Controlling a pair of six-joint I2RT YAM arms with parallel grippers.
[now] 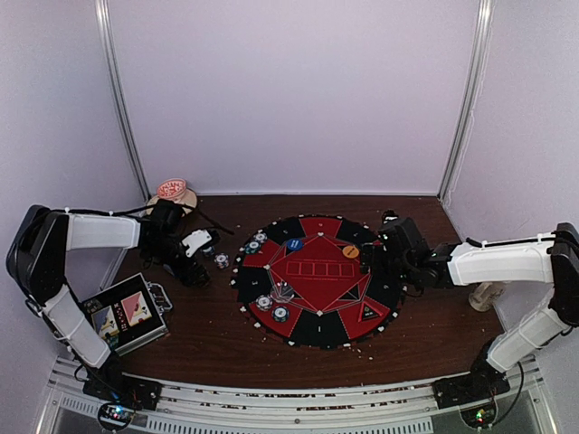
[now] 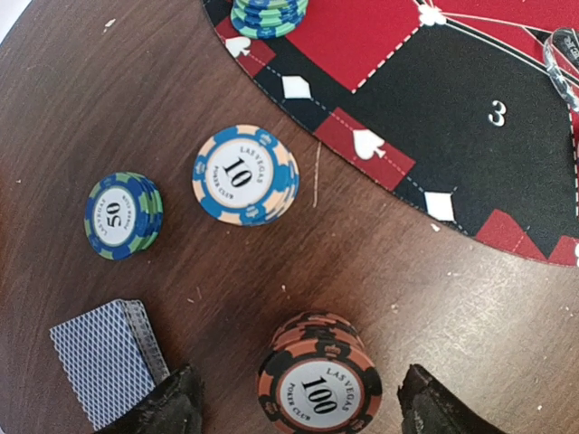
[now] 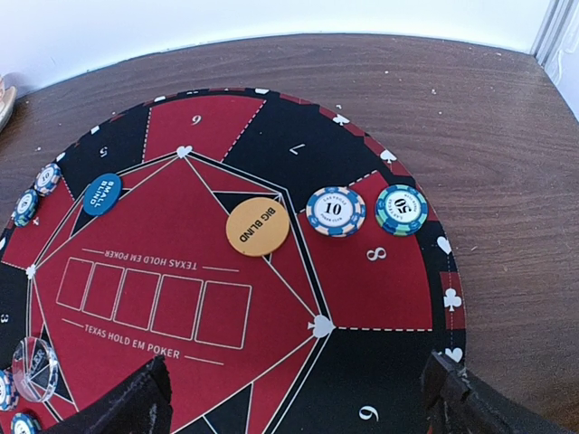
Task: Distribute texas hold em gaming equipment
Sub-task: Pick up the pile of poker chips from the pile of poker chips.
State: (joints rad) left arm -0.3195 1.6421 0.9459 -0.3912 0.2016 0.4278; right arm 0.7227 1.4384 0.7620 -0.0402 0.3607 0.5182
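Observation:
In the left wrist view a stack of orange-and-black "100" poker chips (image 2: 318, 384) stands on the wooden table. My left gripper (image 2: 303, 409) is open around it, with a gap on each side. Beyond lie a blue "10" stack (image 2: 244, 174), a teal "50" stack (image 2: 122, 214) and the grey-blue-backed card deck (image 2: 104, 362). My right gripper (image 3: 298, 407) hangs open over the round poker mat (image 3: 362, 298), holding nothing. On the mat sit an orange "big blind" button (image 3: 258, 226), a blue "small blind" button (image 3: 101, 193), a "10" chip (image 3: 336, 211) and a "50" chip (image 3: 401, 209).
The red-and-black mat (image 1: 317, 330) fills the table's middle, with more chips (image 1: 271, 307) on its near-left sectors and a clear puck (image 3: 34, 369). A beige spool-like roll (image 1: 174, 193) stands at the back left. A metal case with card pictures (image 1: 124, 314) lies at the front left.

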